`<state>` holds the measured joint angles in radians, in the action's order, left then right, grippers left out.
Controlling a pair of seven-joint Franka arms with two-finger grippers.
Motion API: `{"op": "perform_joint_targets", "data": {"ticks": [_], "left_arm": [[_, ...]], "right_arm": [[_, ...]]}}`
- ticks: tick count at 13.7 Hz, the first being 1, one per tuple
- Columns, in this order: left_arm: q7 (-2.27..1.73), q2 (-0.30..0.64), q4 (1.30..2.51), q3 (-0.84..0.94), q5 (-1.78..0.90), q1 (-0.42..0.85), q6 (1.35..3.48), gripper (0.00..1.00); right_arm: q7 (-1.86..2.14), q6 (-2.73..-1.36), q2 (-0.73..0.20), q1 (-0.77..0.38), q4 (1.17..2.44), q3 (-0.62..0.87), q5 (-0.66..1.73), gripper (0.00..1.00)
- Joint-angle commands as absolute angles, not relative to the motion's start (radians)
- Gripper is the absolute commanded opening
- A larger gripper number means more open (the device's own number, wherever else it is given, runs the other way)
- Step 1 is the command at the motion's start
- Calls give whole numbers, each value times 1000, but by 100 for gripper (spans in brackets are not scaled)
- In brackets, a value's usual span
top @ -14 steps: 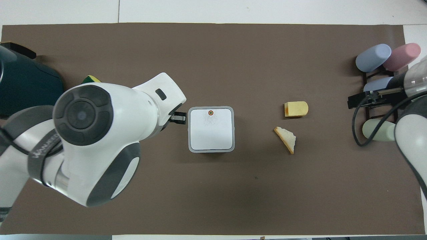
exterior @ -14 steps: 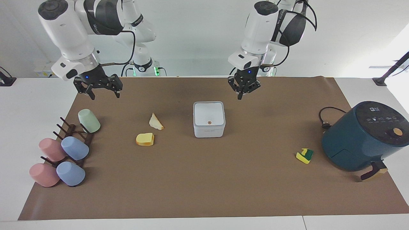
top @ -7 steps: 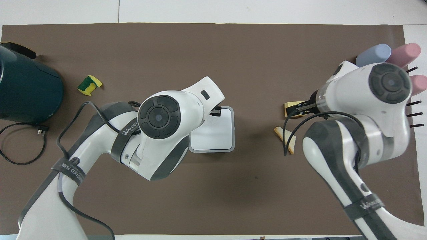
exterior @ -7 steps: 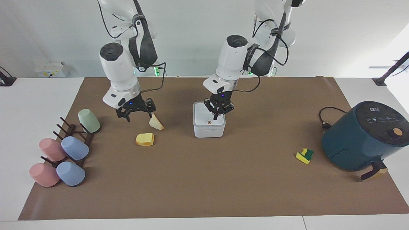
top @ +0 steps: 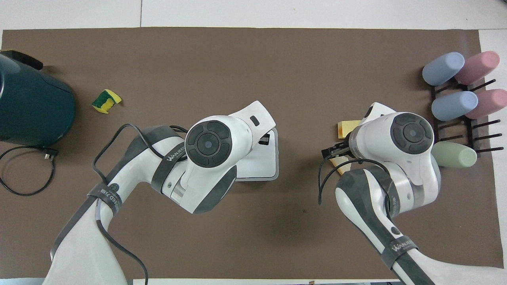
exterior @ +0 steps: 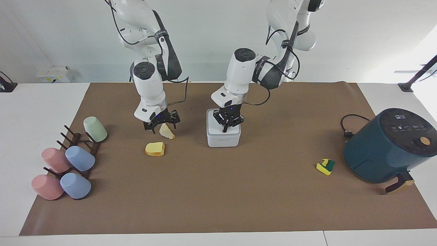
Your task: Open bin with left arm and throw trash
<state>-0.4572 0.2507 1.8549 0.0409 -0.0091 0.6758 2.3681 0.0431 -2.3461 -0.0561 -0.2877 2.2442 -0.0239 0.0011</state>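
Pincer of the left arm (exterior: pixel 225 130) is pressed together, and we see its tips pointing down onto the lid of the bin (exterior: pixel 223 138), at the edge of the lid farther from the robots; whether they truly touch the lid we cannot tell. We find the bin, a small white box, standing closed in the middle of the brown mat (exterior: pixel 218 191) that covers the desk. The right pincer (exterior: pixel 159 127) is spread wide and hangs above the pale wedge (exterior: pixel 166 132), its fingers not yet down around it; no finger seems to press it. Just beside the wedge, a little farther from the robots, lies the yellow slice (exterior: pixel 155 149). The yellow-and-green sponge piece (exterior: pixel 325 166) lies well apart, toward the left arm's end, near the dark teal air fryer (exterior: pixel 389 145). At the right arm's end we see the pastel cups (exterior: pixel 68 160) on a dark rack.
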Motion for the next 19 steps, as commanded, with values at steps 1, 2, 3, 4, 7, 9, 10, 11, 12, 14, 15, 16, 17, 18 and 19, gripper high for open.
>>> {"op": "perform_joint_targets", "data": {"ticks": [1, 2, 3, 4, 7, 9, 10, 11, 12, 14, 15, 16, 17, 18, 19], "left_arm": [[-456, 247, 1902, 26, -17, 710, 2363, 0], [-456, 235, 1888, 25, -15, 706, 2308, 0], [-454, 195, 1885, 25, -15, 703, 2236, 0], [-454, 152, 1885, 25, -15, 700, 2162, 0], [-459, 54, 1890, 11, -15, 666, 1990, 0], [-456, -13, 1893, 12, -15, 600, 1898, 0], [-456, -52, 1893, 12, -15, 557, 1847, 8], [-450, -86, 1893, 12, -15, 511, 1792, 47], [-443, -104, 1891, 12, -15, 473, 1760, 81], [-375, -129, 1884, 12, -15, 392, 1753, 100], [-329, -135, 1876, 11, -15, 353, 1752, 100], [-283, -138, 1867, 11, -15, 316, 1743, 100], [-243, -137, 1846, 9, -15, 281, 1726, 100], [-207, -132, 1826, 11, -15, 249, 1712, 100], [-171, -123, 1798, 9, -15, 215, 1704, 100]], "right_arm": [[173, -2430, -49, -278, 2315, -26, 101, 100], [207, -2430, -52, -278, 2318, -26, 157, 100], [234, -2431, -57, -278, 2330, -26, 167, 100], [247, -2434, -63, -279, 2339, -26, 170, 100], [317, -2471, -60, -285, 2364, -28, 170, 100], [386, -2549, -55, -282, 2410, -28, 170, 100], [397, -2556, -55, -282, 2416, -28, 170, 100], [416, -2562, -55, -278, 2425, -29, 170, 96], [454, -2565, -66, -273, 2425, -29, 170, 87], [489, -2563, -80, -273, 2421, -29, 170, 63], [492, -2553, -80, -272, 2413, -29, 170, 41], [489, -2545, -80, -270, 2408, -29, 170, 20], [488, -2534, -80, -273, 2405, -29, 170, 0], [482, -2508, -80, -281, 2392, -29, 170, 0], [479, -2476, -83, -284, 2367, -29, 170, 0]]}}
